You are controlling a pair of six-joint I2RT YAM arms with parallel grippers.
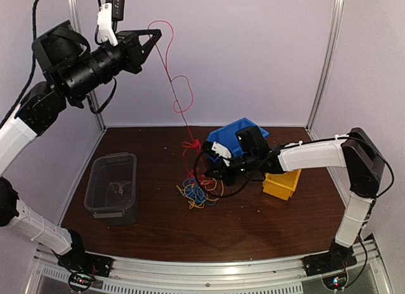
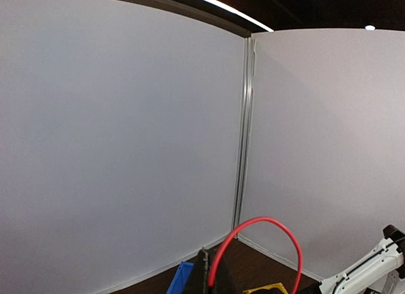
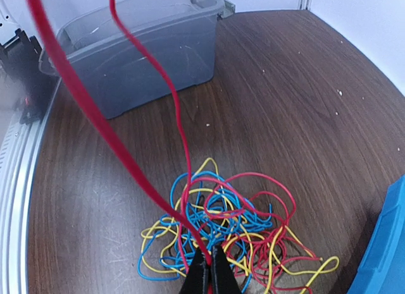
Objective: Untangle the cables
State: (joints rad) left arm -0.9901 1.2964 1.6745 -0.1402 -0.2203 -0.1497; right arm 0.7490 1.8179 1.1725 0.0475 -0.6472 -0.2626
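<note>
Red cable (image 3: pixel 101 124), left hand (image 1: pixel 155 35) to right hand (image 3: pixel 207 261)

free: table (image 1: pixel 253 224) between grey bin (image 1: pixel 112 188) and cable tangle (image 1: pixel 197 191) | blocked: right, yellow bin (image 1: pixel 281 183)

Left tool (image 1: pixel 156 34) high, clamped on red cable (image 1: pixel 181 77), tangle (image 1: pixel 199 193) below

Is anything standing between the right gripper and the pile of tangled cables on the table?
Nothing visible does. The right gripper is shut right at the edge of the cable pile, apparently on the red cable that rises from it.
</note>
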